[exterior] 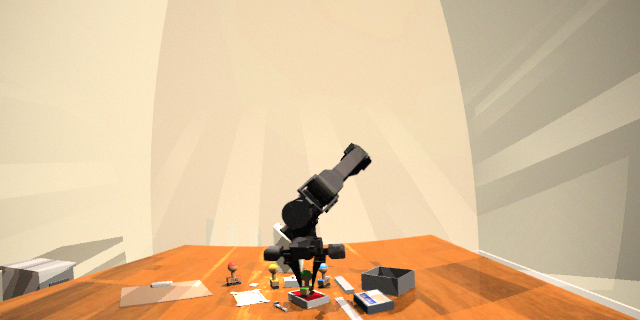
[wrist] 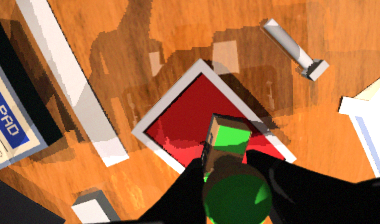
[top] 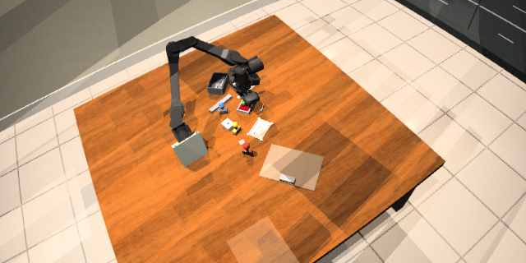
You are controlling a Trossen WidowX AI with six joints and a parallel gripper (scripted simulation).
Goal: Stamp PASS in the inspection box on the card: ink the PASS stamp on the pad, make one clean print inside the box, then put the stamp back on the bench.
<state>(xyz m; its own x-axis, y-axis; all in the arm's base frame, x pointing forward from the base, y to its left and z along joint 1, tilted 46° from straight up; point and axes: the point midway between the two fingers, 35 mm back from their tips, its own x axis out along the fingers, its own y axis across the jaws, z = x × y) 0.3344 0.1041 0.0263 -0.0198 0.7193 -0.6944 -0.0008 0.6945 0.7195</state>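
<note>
My gripper [exterior: 307, 286] [wrist: 224, 161] is shut on the green-knobbed stamp [exterior: 306, 275] [wrist: 237, 199] and holds it upright. The stamp's base is over the red ink pad [top: 243, 109] [exterior: 309, 304] [wrist: 183, 112], on it or just above; contact is hard to tell. Its lettering is not visible. The white card [top: 259, 128] [exterior: 250, 298] [wrist: 375, 127] lies beside the pad, with small pieces at its corners; its box is not readable. Stamps with red [top: 246, 146] [exterior: 232, 266], yellow [top: 235, 124] [exterior: 273, 269] and blue [top: 221, 105] [exterior: 323, 266] knobs stand on the table.
A dark open bin [top: 217, 84] [exterior: 388, 281] and a stamp-pad box [exterior: 373, 300] [wrist: 13, 112] are near the pad. A pale strip [exterior: 348, 308] [wrist: 75, 85] and a small metal piece [exterior: 280, 306] [wrist: 291, 47] flank it. A pale sheet [top: 292, 163] [exterior: 165, 295] lies farther off.
</note>
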